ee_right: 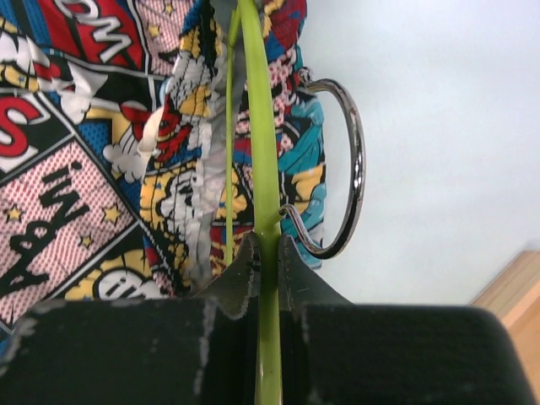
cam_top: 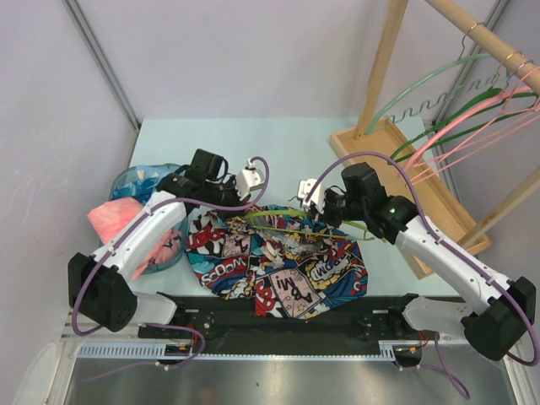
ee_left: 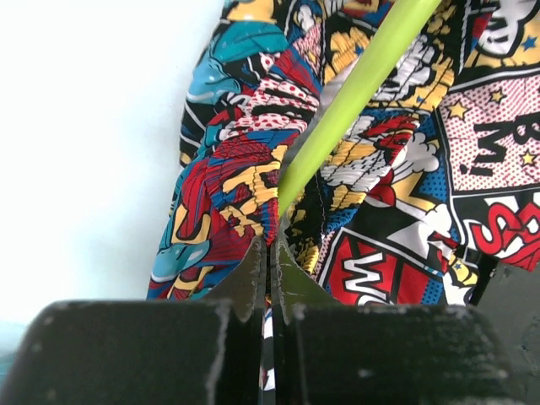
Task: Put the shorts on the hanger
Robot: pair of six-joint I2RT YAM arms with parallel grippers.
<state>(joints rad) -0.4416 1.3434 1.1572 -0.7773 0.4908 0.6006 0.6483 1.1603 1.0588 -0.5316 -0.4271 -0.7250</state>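
Observation:
The comic-print shorts (cam_top: 283, 263) lie spread on the table in front of the arms. The lime hanger (cam_top: 287, 223) lies across their upper part, partly inside the fabric. My left gripper (cam_top: 240, 207) is shut on a fold of the shorts (ee_left: 228, 186) at their upper left, right beside the hanger's lime bar (ee_left: 363, 84). My right gripper (cam_top: 315, 214) is shut on the hanger's lime neck (ee_right: 263, 152), just below the silver hook (ee_right: 356, 169), over the shorts (ee_right: 84, 152). The left wrist view shows its gripper (ee_left: 272, 246) closed; the right wrist view shows its gripper (ee_right: 268, 246) clamped.
A blue bowl (cam_top: 128, 180) with pink cloth (cam_top: 114, 216) sits at the left beside my left arm. A wooden rack base (cam_top: 422, 190) stands at the right, its rail holding a dark green hanger (cam_top: 472, 105) and pink hangers (cam_top: 485, 131). A black strip (cam_top: 278, 325) runs along the near edge.

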